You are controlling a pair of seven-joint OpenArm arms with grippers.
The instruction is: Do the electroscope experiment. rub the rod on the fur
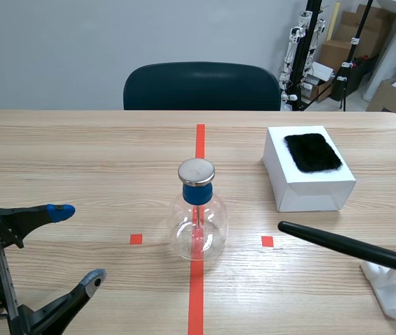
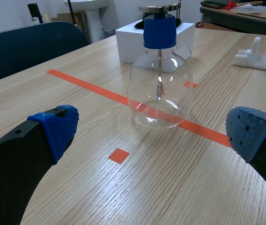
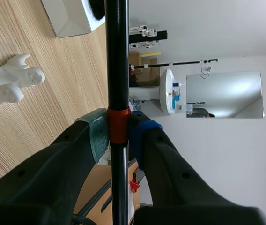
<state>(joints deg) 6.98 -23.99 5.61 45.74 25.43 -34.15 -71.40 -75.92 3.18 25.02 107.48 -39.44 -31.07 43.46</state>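
Note:
A black rod (image 1: pixel 351 246) hangs low over the table's right side, its tip pointing toward the middle. In the right wrist view my right gripper (image 3: pixel 118 135) is shut on the rod (image 3: pixel 117 56) at its orange band. The black fur (image 1: pixel 313 152) lies on top of a white box (image 1: pixel 309 192) at the right, beyond the rod's tip. The glass electroscope flask (image 1: pixel 196 225), with a blue stopper and metal cap, stands on the red centre line. My left gripper (image 1: pixel 78 246) is open near the front left, with nothing between its fingers; the flask (image 2: pixel 160 89) stands ahead of it.
A white rod stand (image 1: pixel 393 292) sits at the front right, below the rod; it also shows in the right wrist view (image 3: pixel 11 84) and beyond the flask (image 2: pixel 259 54). A dark chair (image 1: pixel 201 87) stands behind the table's far edge.

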